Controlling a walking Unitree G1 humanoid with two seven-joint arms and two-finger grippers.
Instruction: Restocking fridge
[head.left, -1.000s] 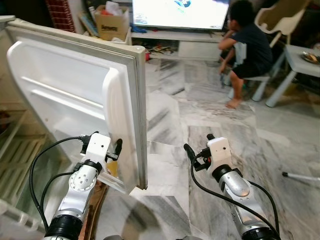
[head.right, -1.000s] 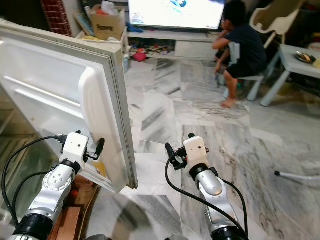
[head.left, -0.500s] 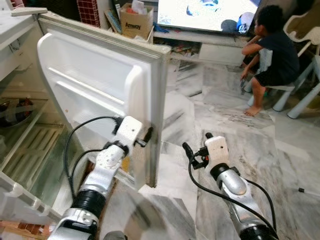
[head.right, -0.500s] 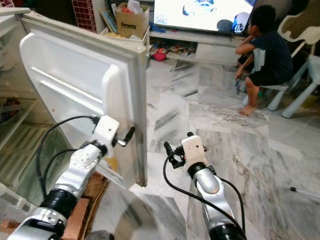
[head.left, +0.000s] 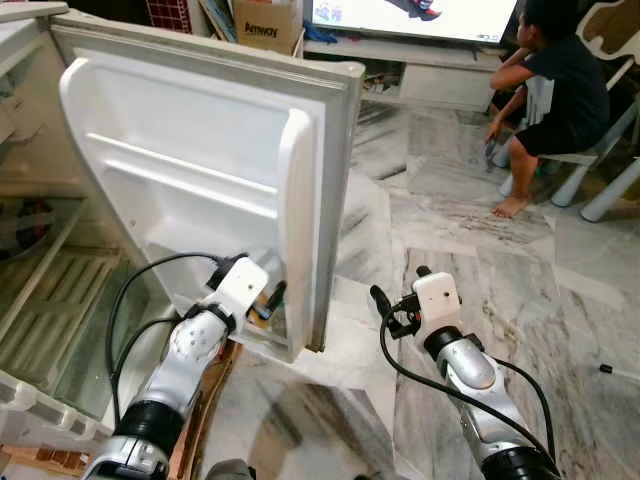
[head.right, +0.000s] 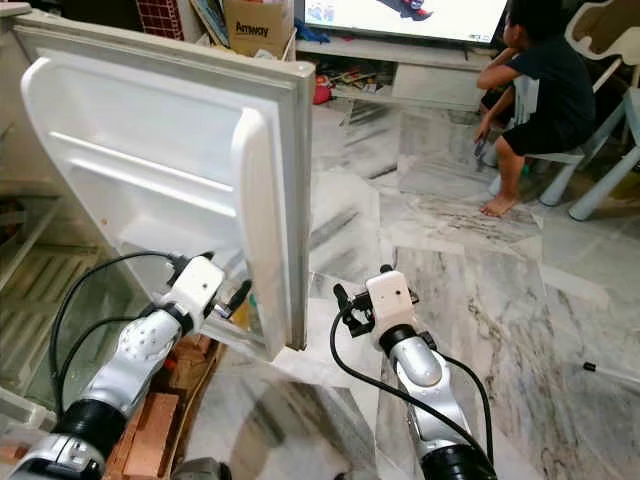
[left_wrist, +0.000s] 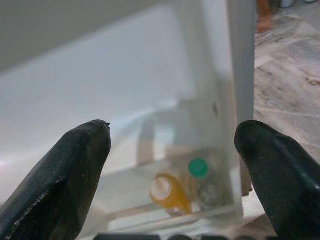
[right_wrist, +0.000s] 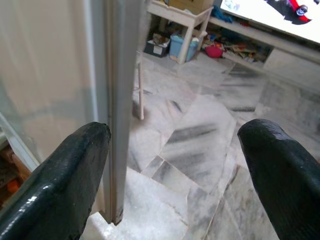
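The white fridge door (head.left: 200, 150) stands open with its inner side facing me. My left gripper (head.left: 270, 298) is open and empty, low at the door's inner side, close to the bottom door shelf (left_wrist: 125, 210). In that shelf, seen through its clear front, stand an orange bottle (left_wrist: 167, 192) and a green-capped bottle (left_wrist: 200, 172). My right gripper (head.left: 385, 305) is open and empty over the marble floor, just outside the door's free edge (right_wrist: 117, 100) and a short way from it.
The fridge's inside, with a glass shelf (head.left: 50, 290), lies at the left. Bricks (head.right: 150, 430) lie by the fridge's foot. A person (head.left: 560, 90) sits on a small chair at the back right before a TV. A cardboard box (head.left: 265, 20) stands behind the door.
The whole view has shifted. My left gripper has stayed at the door's inner side, at the bottom shelf. The right gripper has kept its place.
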